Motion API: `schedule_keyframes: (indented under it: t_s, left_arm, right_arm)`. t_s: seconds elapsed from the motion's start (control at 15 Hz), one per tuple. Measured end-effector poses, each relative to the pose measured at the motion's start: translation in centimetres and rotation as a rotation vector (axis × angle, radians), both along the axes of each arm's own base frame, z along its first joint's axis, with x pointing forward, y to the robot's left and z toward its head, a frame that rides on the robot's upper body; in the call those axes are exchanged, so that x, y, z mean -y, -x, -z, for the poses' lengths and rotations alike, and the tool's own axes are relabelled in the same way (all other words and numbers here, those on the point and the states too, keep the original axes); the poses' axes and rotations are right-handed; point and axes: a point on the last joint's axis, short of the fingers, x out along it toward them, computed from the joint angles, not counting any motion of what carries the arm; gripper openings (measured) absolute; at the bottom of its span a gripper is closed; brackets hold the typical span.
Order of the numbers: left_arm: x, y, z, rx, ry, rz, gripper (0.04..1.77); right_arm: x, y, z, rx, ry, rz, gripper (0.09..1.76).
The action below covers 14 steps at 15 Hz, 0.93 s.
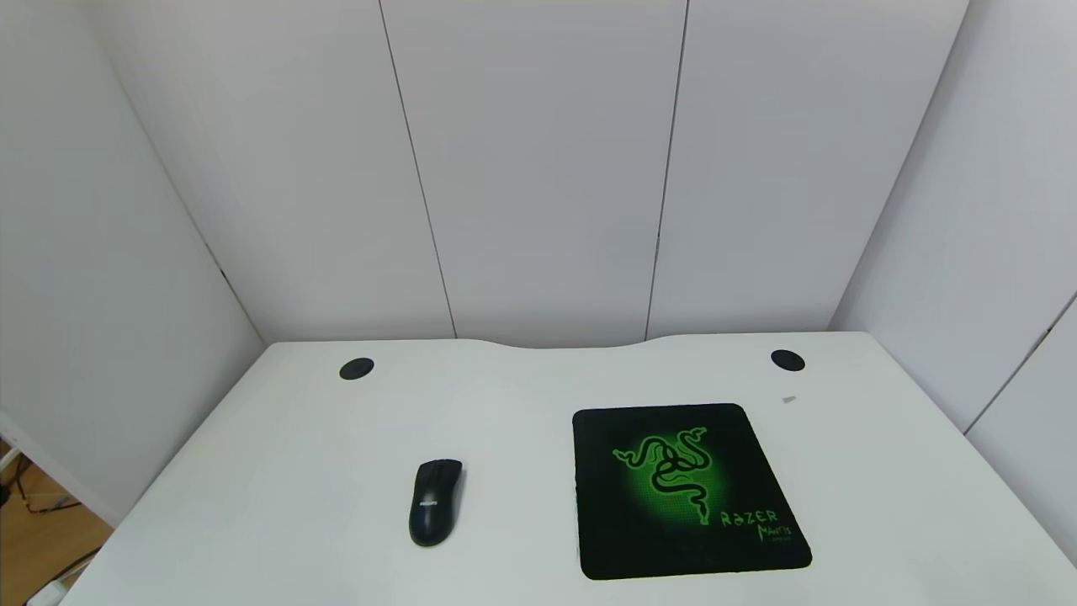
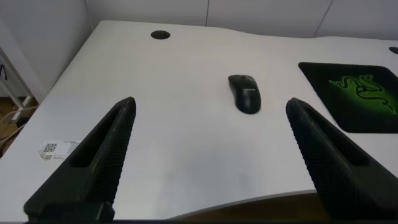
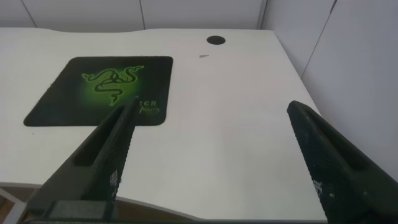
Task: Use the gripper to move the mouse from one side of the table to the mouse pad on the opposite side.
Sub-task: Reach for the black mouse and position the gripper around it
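Observation:
The black mouse (image 1: 436, 501) lies on the left half of the white table (image 1: 294, 438), to the left of the black mouse pad (image 1: 686, 491) with its green snake emblem. The two are apart. Neither gripper shows in the head view. In the left wrist view my left gripper (image 2: 211, 134) is open and empty, above the table's near edge, with the mouse (image 2: 245, 93) farther off and the mouse pad (image 2: 357, 93) to the right of it. In the right wrist view my right gripper (image 3: 214, 130) is open and empty above the table's near right part, beside the mouse pad (image 3: 102, 89).
Two round black cable holes (image 1: 357, 369) (image 1: 787, 360) sit near the table's far edge, which has a curved notch. A small grey scrap (image 1: 788, 400) lies behind the pad. White wall panels enclose the table. A QR sticker (image 2: 53, 150) is on the near left.

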Motion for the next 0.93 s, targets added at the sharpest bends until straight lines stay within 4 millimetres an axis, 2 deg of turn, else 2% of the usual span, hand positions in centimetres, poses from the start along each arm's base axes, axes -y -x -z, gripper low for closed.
schedule_keyframes:
  t_s: [0.27, 0.4, 0.73, 0.93]
  left_arm:
    - [0.0, 0.0, 0.0, 0.003, -0.006, -0.002, 1.72]
    - [0.0, 0.3, -0.9, 0.024, -0.017, 0.004, 1.72]
    - [0.0, 1.6, -6.3, 0.065, -0.021, 0.012, 1.72]
    - [0.0, 1.1, -9.6, 0.049, -0.02, 0.014, 1.72]
  right_arm:
    - [0.0, 0.0, 0.0, 0.0, 0.0, 0.001, 1.71]
    - [0.0, 0.0, 0.0, 0.0, 0.0, 0.0, 1.71]
    - [0.0, 0.0, 0.0, 0.0, 0.0, 0.0, 1.71]
    - [0.0, 0.0, 0.0, 0.0, 0.0, 0.0, 1.71]
